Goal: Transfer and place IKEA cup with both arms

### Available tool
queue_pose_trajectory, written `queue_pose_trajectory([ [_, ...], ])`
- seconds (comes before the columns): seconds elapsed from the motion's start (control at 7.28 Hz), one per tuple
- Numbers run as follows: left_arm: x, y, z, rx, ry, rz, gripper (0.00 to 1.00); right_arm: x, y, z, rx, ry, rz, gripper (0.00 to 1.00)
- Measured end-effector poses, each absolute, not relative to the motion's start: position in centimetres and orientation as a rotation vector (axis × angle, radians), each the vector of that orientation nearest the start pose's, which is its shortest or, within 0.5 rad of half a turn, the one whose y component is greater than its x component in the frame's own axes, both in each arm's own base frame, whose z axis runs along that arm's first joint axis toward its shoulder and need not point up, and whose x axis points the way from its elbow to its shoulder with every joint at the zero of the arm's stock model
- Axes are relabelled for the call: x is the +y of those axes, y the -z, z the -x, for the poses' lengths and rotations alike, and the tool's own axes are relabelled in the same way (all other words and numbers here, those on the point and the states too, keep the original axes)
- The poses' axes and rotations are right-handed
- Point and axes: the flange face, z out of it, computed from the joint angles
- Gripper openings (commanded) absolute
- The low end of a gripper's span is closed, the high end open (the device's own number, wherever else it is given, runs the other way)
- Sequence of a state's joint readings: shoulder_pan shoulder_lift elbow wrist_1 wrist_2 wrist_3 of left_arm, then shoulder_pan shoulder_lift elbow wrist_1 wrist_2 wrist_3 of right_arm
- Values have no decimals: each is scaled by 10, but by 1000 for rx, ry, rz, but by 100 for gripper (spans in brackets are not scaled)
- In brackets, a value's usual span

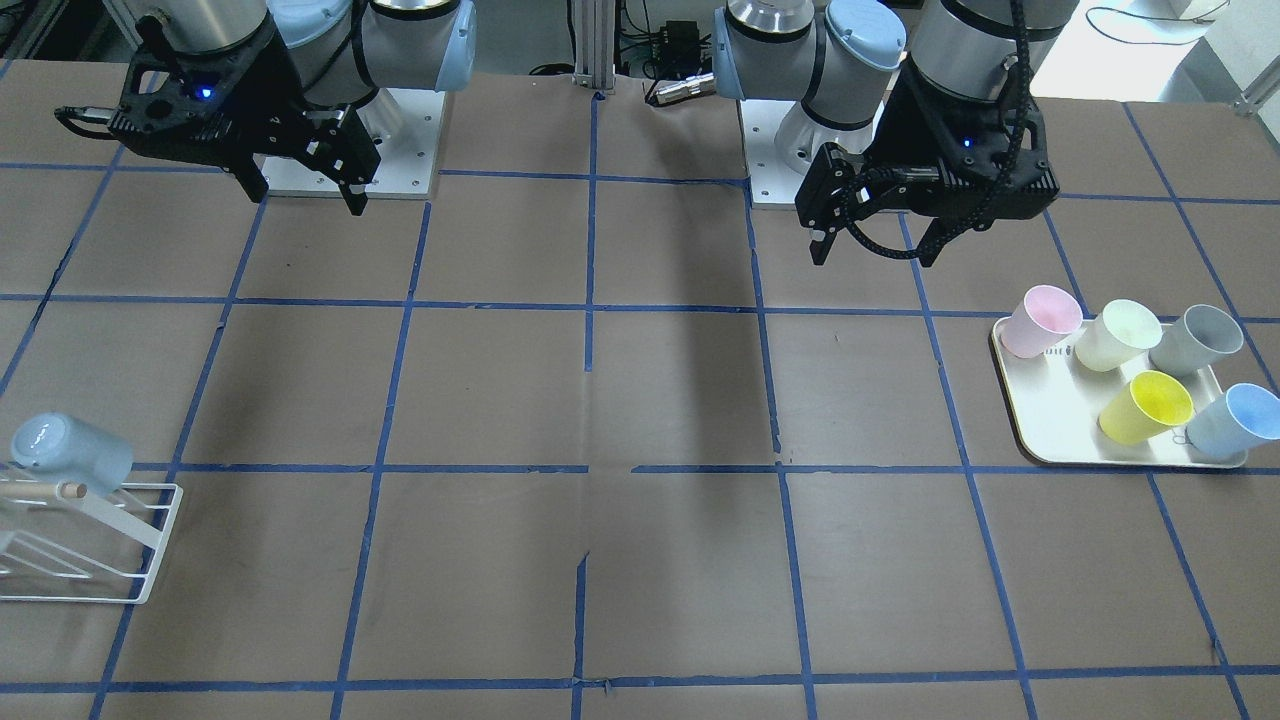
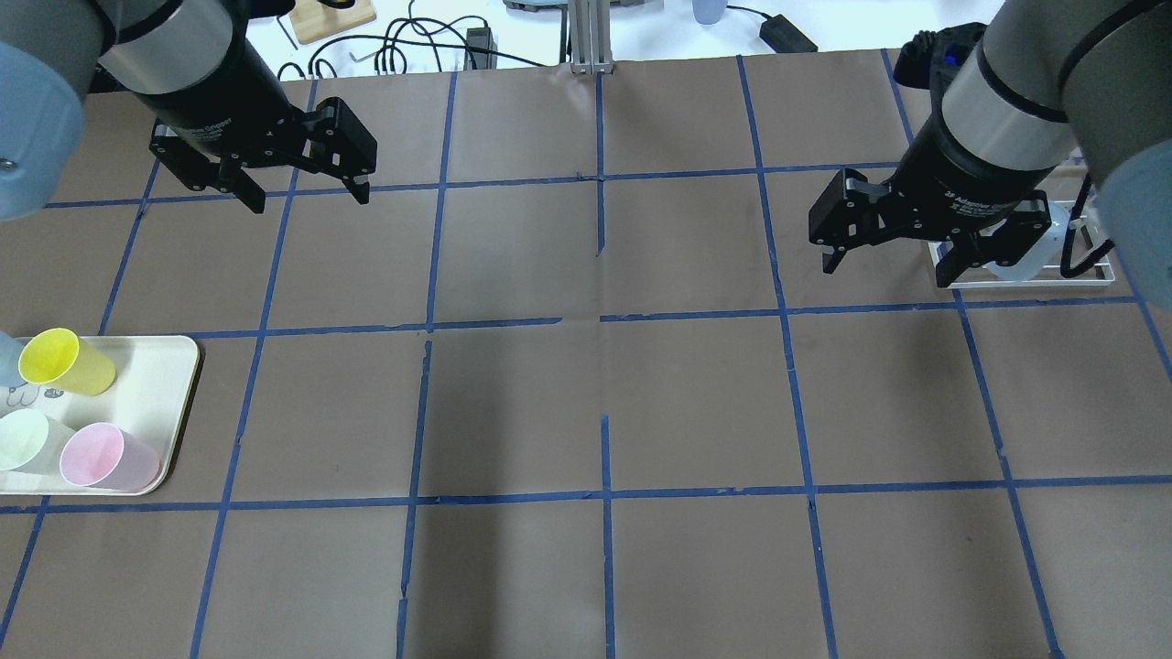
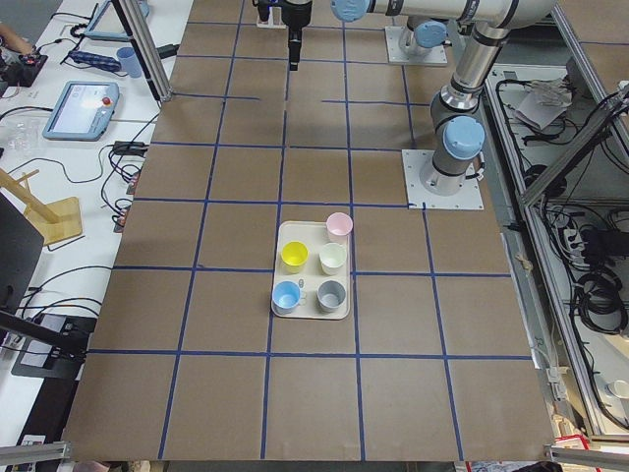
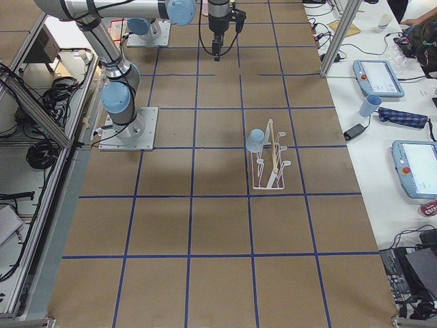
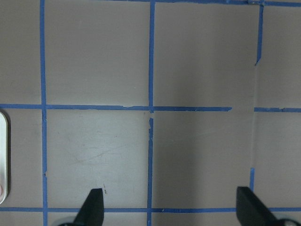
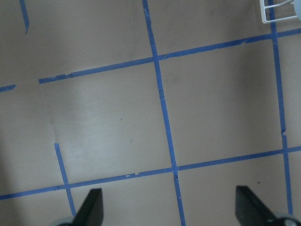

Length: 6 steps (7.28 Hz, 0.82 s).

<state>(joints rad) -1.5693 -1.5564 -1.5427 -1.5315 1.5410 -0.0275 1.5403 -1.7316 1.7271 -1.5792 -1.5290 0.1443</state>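
Note:
A pale-blue IKEA cup [image 1: 1235, 420] with a brighter blue inside stands upright on the white tray [image 1: 1060, 440] on my left side; it also shows in the exterior left view [image 3: 286, 296]. A near-identical pale-blue cup [image 1: 70, 452] hangs upside down on a peg of the white wire rack [image 1: 150, 545] on my right side, also seen in the exterior right view [image 4: 256, 140]. My left gripper [image 1: 873, 250] [image 2: 309, 197] hovers open and empty above the table. My right gripper [image 1: 308, 198] [image 2: 888, 272] hovers open and empty, near the rack [image 2: 1090, 272].
The tray also holds a pink cup [image 1: 1042, 320], a pale-green cup [image 1: 1118, 335], a grey cup [image 1: 1195, 340] and a yellow cup [image 1: 1147, 407]. The brown table has a blue tape grid [image 1: 590, 300]. Both arm bases [image 1: 400, 150] stand at the robot-side edge.

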Motion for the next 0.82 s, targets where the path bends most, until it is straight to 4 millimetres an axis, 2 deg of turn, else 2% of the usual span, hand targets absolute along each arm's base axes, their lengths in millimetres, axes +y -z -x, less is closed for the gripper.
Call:
queue_pose_trajectory([
  [0.41,-498,-512,135,3169,155,37,100,-432,-484,-123,3087,20,-273,100],
  [0.55,-500,-512,135,3168,168,36,100,-437,-481,-116,3087,18,-269,100],
  [0.69,-501,-512,134,3167,176,38,100,-447,-477,-98,3086,15,-252,100],
  [0.82,-502,-512,133,3166,180,41,100,-458,-472,-65,3088,21,-214,100],
])
